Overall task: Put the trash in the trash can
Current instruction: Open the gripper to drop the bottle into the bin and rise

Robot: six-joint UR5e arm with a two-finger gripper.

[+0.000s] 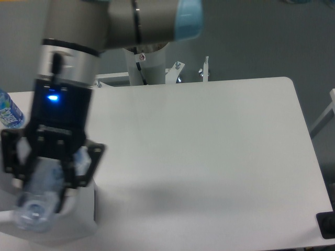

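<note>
Gripper [39, 180] at frame's 8 o'clock, jaws pinched on the clear bottle [35, 206], held above the trash can [84, 219] (bin mostly hidden beneath the tool; only its 3 o'clock wall shows). Labelled bottle [8, 111] stands at table's 9 o'clock edge. Table [209, 157] spreads bare toward 3 o'clock.

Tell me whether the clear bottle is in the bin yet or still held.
Still held: the pincer is shut on the clear bottle, which hangs above the white bin, not yet released.
</note>
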